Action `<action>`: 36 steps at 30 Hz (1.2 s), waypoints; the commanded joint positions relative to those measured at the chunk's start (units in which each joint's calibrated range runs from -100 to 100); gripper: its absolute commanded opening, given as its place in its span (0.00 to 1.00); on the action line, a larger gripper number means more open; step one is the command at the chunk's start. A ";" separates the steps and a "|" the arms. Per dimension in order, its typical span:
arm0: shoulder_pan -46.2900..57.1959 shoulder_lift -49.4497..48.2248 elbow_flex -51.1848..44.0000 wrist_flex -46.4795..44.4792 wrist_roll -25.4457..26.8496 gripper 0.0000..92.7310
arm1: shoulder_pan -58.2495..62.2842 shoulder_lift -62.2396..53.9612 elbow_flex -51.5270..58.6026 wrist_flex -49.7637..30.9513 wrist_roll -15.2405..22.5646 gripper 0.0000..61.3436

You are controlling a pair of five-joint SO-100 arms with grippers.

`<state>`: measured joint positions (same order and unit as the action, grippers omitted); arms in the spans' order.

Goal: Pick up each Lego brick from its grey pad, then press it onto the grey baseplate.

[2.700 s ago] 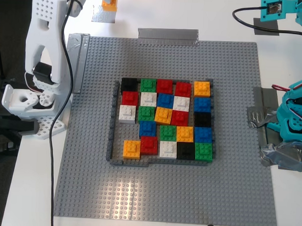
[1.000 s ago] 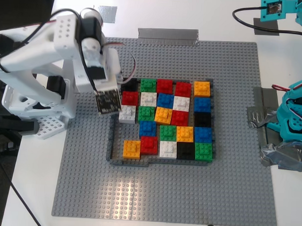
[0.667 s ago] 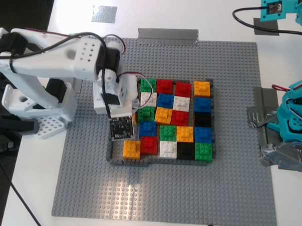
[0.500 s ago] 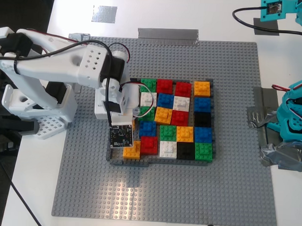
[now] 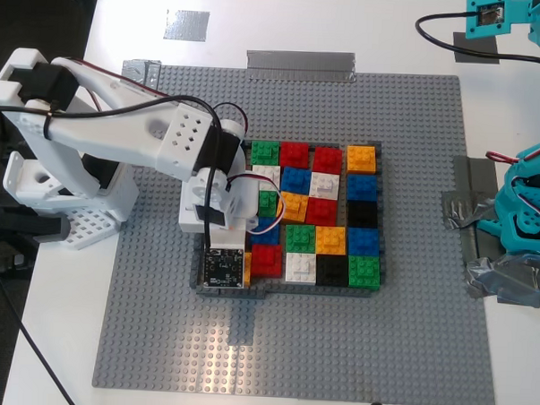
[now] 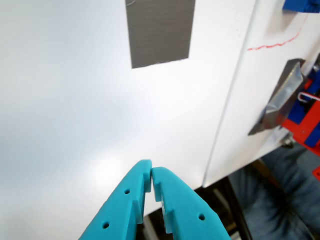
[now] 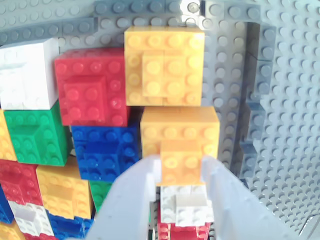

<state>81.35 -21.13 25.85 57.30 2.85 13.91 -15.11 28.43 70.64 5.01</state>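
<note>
- White desk [image 5: 58, 337] carries the grey baseplate [image 5: 335, 349], a large studded square that fills most of the exterior view; only narrow bare margins of desk show along its sides.
- Near the baseplate's middle a low dark-grey frame [image 5: 380, 216] rings a mosaic of glossy square bricks in red, green, blue, white, black and orange; wide bands of bare studs lie between the frame and every baseplate edge, the widest toward the edge nearest the bottom of the exterior view.
- White arm [image 5: 121, 133] reaches in from the exterior view's left, over the baseplate's edge on that side; my second gripper [image 7: 181, 172] sits above the frame's corner at the exterior view's lower left.
- Second gripper's white fingers [image 7: 130, 200] are clamped on the raised top block of the Lego brick [image 7: 180, 137], orange and studded; it is just beside a second orange brick [image 7: 164, 66] at the frame corner, with a red brick [image 7: 92, 86] next to that one and blue [image 7: 107, 150] beside the held one; whether the held brick is seated I cannot tell.
- Grey pad [image 5: 186, 25], a shiny tape patch, lies bare on the desk beyond the baseplate's far corner at the exterior view's upper left; a long grey tape strip [image 5: 300, 65] holds the far edge.
- First gripper [image 6: 151, 176], smooth teal plastic, has its tips together on nothing, over bare white desk with a dull grey tape patch [image 6: 160, 30] well apart.
</note>
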 commanded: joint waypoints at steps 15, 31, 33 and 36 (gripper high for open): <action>0.15 -1.27 -0.26 -0.59 0.25 0.00 | -4.73 1.12 -2.65 -4.16 -1.76 0.00; 0.44 -1.36 -0.26 -0.59 0.25 0.00 | -2.12 -2.74 -0.49 -3.59 0.24 0.36; 0.44 -1.36 -0.26 -0.59 0.25 0.00 | -1.83 -4.37 -1.57 -2.21 0.14 0.36; 0.44 -1.36 -0.26 -0.59 0.25 0.00 | -2.05 -7.21 -4.46 1.54 0.00 0.36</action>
<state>81.35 -21.13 25.85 57.30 2.85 11.82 -15.28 28.43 67.74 4.81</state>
